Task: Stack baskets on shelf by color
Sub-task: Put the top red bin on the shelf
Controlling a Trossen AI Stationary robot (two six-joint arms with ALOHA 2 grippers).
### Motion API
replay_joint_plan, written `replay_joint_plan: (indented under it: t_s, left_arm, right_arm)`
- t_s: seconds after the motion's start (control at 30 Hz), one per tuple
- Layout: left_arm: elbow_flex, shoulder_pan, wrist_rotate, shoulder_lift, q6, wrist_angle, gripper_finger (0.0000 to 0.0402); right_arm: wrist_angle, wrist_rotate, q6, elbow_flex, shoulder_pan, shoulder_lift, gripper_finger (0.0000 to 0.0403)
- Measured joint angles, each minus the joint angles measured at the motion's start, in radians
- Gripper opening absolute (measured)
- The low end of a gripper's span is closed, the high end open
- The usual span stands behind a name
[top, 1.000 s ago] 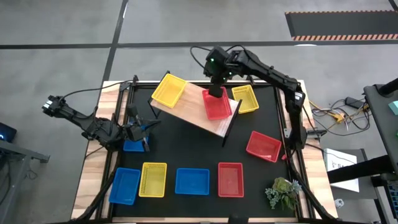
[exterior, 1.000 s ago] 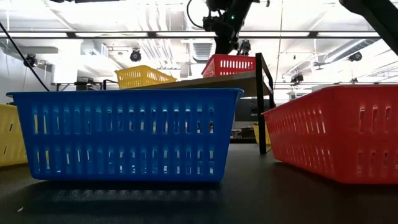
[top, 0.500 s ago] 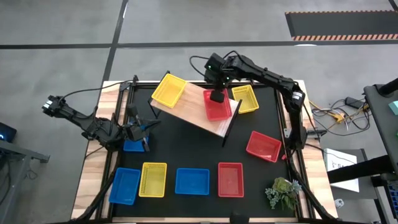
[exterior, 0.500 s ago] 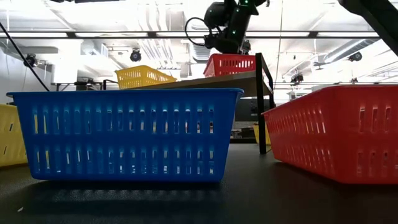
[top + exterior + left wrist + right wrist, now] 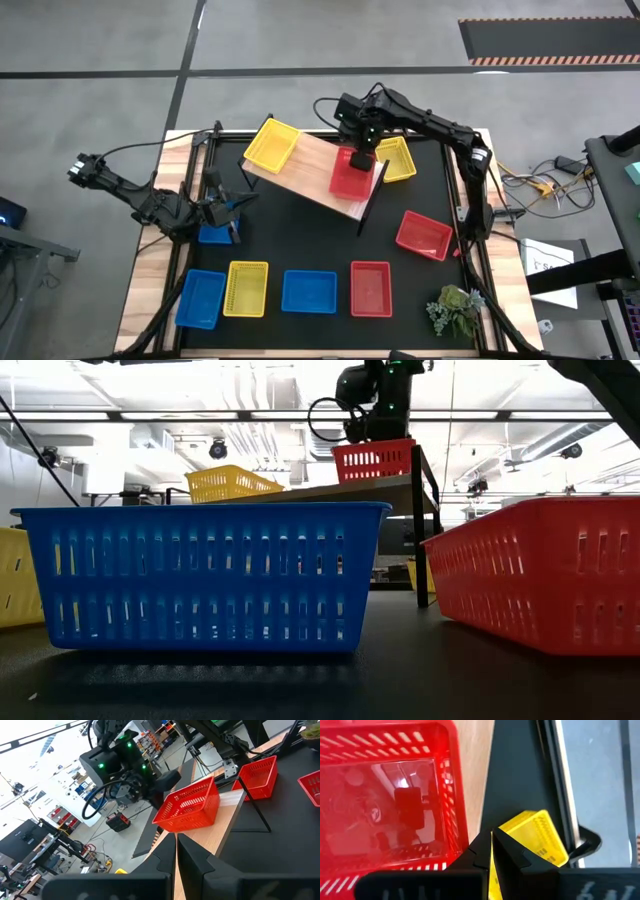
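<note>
**Right arm's beside a red basket at the shelf end**

So here's your scene, biggest stuff first. The black table [image 5: 300, 250] carries everything, and the wooden shelf [image 5: 310, 170] sits angled across its far half. Your right gripper [image 5: 362, 160] is over the shelf's right end, fingers pinched shut on nothing, just beside the rim of a red basket [image 5: 350, 175]. In the low view that basket [image 5: 373, 460] rests on the plank with the gripper right on top of it, and the left wrist view shows it sitting on the wood too.

Next to that gripper, on the side away from the shelf, a yellow basket [image 5: 395, 158] sits on the table. At the shelf's opposite end another yellow basket [image 5: 271, 144] rests on the plank, well apart from the gripper.

Your left gripper [image 5: 222, 212] is parked at the table's left side, fingers closed flat together on nothing, with a blue basket [image 5: 214, 235] just beside it.

The rest lie well apart from both grippers: a red basket [image 5: 423, 234] near the right edge, then along the near edge a blue one [image 5: 200, 298], a yellow one [image 5: 246, 288], a blue one [image 5: 308, 291] and a red one [image 5: 371, 288]. A small green plant [image 5: 455, 310] sits at the near right corner.
</note>
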Motion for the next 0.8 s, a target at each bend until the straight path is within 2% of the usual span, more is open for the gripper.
replay_joint_plan:
  t_s: [0.27,0.63,0.8]
  left_arm:
    - [0.0,0.0,0.0,0.0,0.0,0.0,0.0]
    - [-0.001,0.0,0.0,0.0,0.0,0.0,0.0]
    - [-0.001,0.0,0.0,0.0,0.0,0.0,0.0]
  right_arm:
    - [-0.109,-0.01,0.075,0.0,0.024,-0.004,0.0008]
    - [-0.108,-0.009,0.104,0.001,0.068,-0.007,0.0008]
    - [-0.108,0.089,0.117,0.001,0.07,-0.042,0.0008]
